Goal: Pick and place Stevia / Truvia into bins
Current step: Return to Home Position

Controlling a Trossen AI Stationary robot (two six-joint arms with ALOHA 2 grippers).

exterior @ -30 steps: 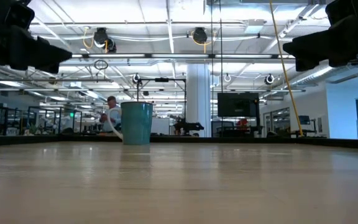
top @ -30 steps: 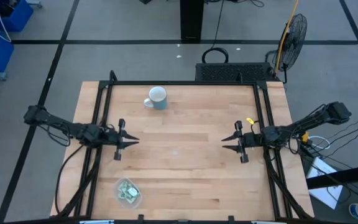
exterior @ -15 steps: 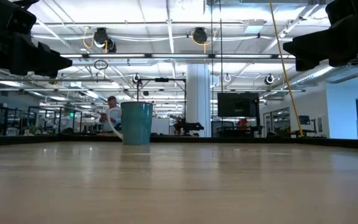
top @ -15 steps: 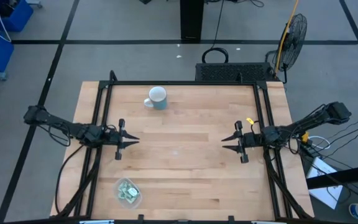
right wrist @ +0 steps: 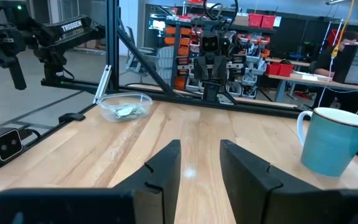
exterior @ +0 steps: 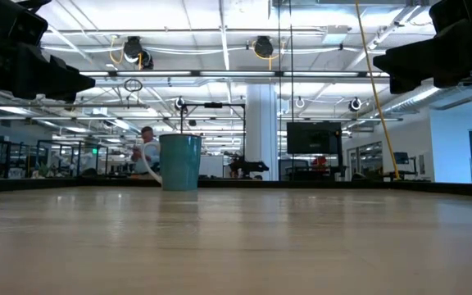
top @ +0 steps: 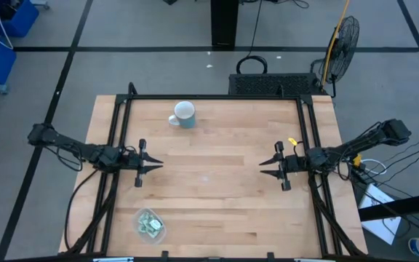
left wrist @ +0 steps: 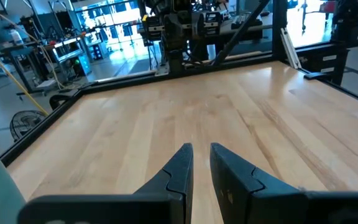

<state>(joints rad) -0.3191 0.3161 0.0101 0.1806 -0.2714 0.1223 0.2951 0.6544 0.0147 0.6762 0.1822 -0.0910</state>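
**High view: both arms parked, packets sit in bin**

High view puts the bin (top: pixel 151 225) at 7 o'clock on the table (top: pixel 217 211), near the front-left corner. The packets (top: pixel 149 224) are piled inside it, pale green and white. Their long axes can't be read in the heap. No loose packet shows on the board. The mug (top: pixel 184 114) stands at 11 o'clock, well apart from the bin.

Key relation: the bin lies at 6 o'clock from the left gripper (top: pixel 158 166), off its pointing line, and the left arm is clearly the nearer one. From the right gripper (top: pixel 261 167) the bin is at about 8 o'clock, across the table.

Pose: both arms reach in low from the side edges. Left gripper points to 3 o'clock, right to 9 o'clock, facing each other, well apart across the middle. Low view shows both raised off the board.

Left fingers are almost together with a slim gap, holding nothing. Right fingers are a little apart, also empty.

Judgement: placing looks done, and only settling at home remains.
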